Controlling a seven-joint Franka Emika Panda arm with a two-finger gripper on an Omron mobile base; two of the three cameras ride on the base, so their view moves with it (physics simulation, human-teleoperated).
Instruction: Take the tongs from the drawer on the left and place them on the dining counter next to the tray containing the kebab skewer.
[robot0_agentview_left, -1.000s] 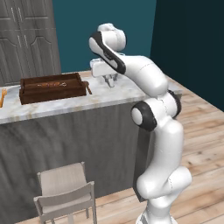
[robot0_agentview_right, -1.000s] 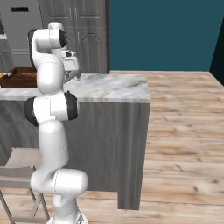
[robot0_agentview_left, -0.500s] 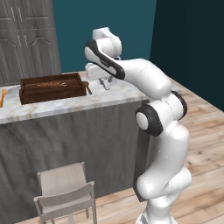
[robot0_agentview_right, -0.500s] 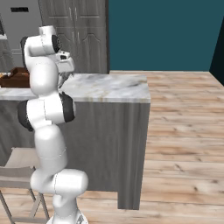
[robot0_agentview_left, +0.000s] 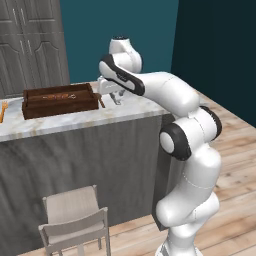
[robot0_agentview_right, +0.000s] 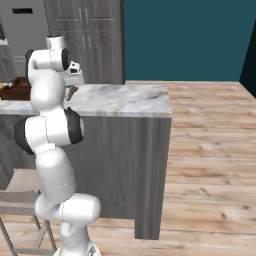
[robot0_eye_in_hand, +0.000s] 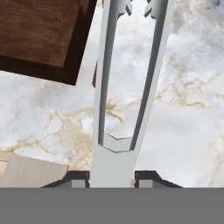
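Fingers (robot0_eye_in_hand: 111, 177) still clamp tongs (robot0_eye_in_hand: 127, 87), now nearer tray (robot0_agentview_left: 60, 102).

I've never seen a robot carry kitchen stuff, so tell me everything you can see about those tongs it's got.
The tongs are light grey and look like metal: two long straight arms joined at one end, each with a scalloped tip at the far end. The arms stand slightly apart. The gripper is shut on the joined end, one dark fingertip on either side. They hang over the white marble counter, just beside the corner of the dark brown wooden tray. I can't tell whether they touch the counter yet.
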